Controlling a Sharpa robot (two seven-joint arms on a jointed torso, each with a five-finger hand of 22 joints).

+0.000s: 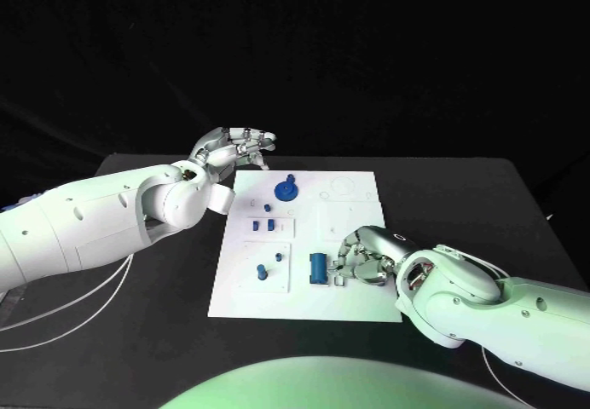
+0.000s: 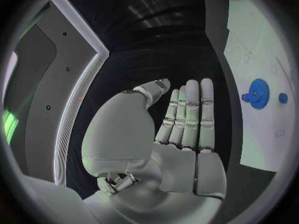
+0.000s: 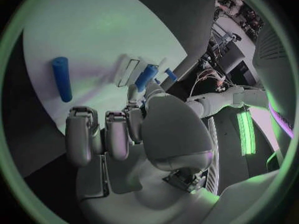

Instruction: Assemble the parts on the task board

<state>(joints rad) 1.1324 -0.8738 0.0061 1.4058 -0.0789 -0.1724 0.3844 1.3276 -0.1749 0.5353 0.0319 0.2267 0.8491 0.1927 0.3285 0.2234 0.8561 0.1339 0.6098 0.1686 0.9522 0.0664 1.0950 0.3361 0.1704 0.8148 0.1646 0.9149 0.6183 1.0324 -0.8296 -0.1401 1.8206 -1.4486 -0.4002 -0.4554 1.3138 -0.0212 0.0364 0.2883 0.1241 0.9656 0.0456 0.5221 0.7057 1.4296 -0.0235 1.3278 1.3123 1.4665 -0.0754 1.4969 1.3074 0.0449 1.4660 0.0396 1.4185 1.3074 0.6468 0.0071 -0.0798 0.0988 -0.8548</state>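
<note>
The white task board lies in the middle of the black table. A blue gear stands at its far end, with a small blue knob beside it. Short blue pegs stand in a recess near the board's left edge, and more small blue pieces sit nearer. A blue cylinder lies flat on the near half. My right hand hovers just right of the cylinder, fingers curled in, with nothing seen in them. My left hand is raised off the board's far left corner, fingers straight, holding nothing.
Black table surrounds the board, with bare room to the right of it and beyond it. White cables trail over the table's left side under my left arm.
</note>
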